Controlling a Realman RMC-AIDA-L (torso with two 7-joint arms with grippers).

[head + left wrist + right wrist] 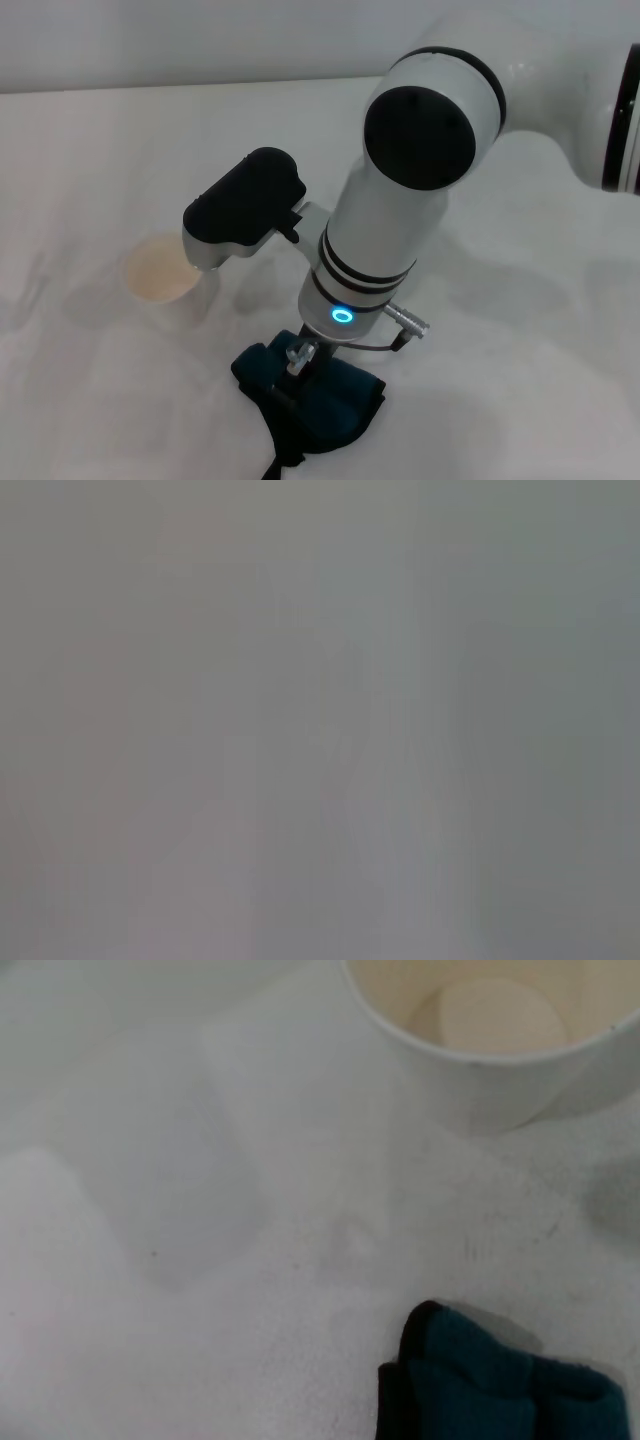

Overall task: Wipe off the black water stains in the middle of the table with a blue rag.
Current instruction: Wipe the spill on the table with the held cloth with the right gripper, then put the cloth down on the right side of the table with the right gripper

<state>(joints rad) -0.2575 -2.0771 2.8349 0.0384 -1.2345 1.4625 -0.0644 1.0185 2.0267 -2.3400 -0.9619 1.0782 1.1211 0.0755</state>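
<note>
Right claw point(300, 358) on blue rag point(325, 395), white table point(500, 380); grip can't tell.

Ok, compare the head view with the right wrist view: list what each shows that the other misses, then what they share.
Only the head view shows the right arm reaching down over the blue rag, with its glowing blue ring and black wrist camera housing; the right gripper's fingers show below the arm. Only the right wrist view shows the white cup's empty inside bottom and faint grey smudges on the table. Both show the white cup, the rag and the white table. Neither shows a black stain or the left gripper.
</note>
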